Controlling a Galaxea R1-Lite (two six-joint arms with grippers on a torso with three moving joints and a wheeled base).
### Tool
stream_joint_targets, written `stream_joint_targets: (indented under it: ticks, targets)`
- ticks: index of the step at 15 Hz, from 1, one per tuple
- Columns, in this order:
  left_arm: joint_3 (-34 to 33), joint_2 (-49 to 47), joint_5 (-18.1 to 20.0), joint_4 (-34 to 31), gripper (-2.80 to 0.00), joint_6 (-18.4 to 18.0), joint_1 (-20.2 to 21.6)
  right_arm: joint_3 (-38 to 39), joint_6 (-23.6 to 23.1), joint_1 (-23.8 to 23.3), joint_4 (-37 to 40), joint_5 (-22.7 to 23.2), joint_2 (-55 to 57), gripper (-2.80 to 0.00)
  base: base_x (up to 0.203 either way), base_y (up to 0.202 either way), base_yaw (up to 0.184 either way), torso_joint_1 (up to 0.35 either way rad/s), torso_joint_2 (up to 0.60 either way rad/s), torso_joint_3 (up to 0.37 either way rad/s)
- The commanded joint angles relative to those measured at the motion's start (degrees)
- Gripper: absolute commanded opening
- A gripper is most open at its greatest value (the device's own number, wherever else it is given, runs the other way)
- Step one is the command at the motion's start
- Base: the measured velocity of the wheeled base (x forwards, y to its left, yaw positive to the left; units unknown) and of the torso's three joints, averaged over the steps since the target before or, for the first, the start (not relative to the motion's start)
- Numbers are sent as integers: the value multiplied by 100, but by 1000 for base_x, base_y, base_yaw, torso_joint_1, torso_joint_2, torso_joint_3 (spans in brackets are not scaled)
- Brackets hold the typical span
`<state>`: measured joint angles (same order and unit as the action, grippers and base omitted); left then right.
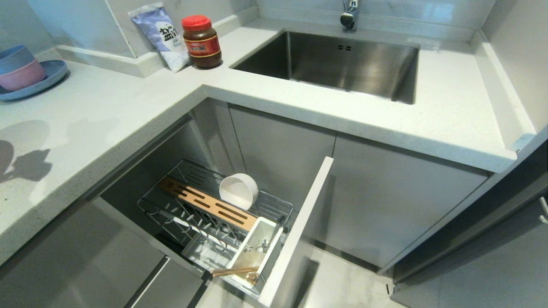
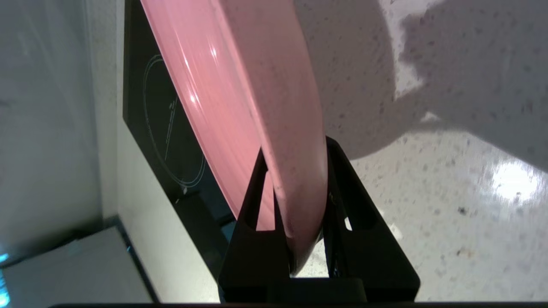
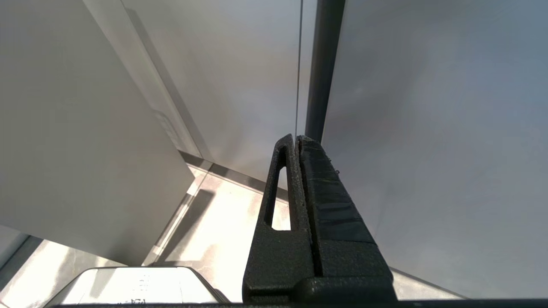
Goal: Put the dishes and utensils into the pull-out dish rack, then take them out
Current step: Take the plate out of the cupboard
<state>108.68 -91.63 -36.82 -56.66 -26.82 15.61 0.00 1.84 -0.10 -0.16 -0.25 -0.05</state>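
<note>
Fingers [image 2: 274, 201] of the left gripper [image 2: 295, 171] pinch the pink plate [image 2: 239, 85] by its rim, edge-on above the worktop [image 2: 449, 205], probably for setting down there, while the right gripper [image 3: 297, 141] hangs clenched, empty.

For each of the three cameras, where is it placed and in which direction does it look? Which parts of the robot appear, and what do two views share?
Head view: high, looking down at the counter, sink and pull-out dish rack; no arm shows.
Left wrist view: behind the left gripper, shut on the pink plate, above speckled counter and a black cooktop.
Right wrist view: behind the shut right gripper, facing grey cabinet panels and floor.
Shared: head and left wrist views both show the counter.
</note>
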Motion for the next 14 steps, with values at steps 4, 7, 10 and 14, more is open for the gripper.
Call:
stream_joint_targets:
  ticks: [4,7,10,14]
  targets:
    - [123,-665,-398,-30,-280,-16,-388,9,0,1,-2,-2,-13,-280,0,0,0,0,0,0]
    - [110,-751,-409,-123,-280,-8,-489,3,0,1,-2,-2,-13,-280,0,0,0,0,0,0]
    - [110,-771,-405,-143,-280,1,-516,2,0,1,-2,-2,-13,-280,0,0,0,0,0,0]
    - [99,-787,-405,-152,-280,1,-568,9,0,1,-2,-2,-13,-280,0,0,0,0,0,0]
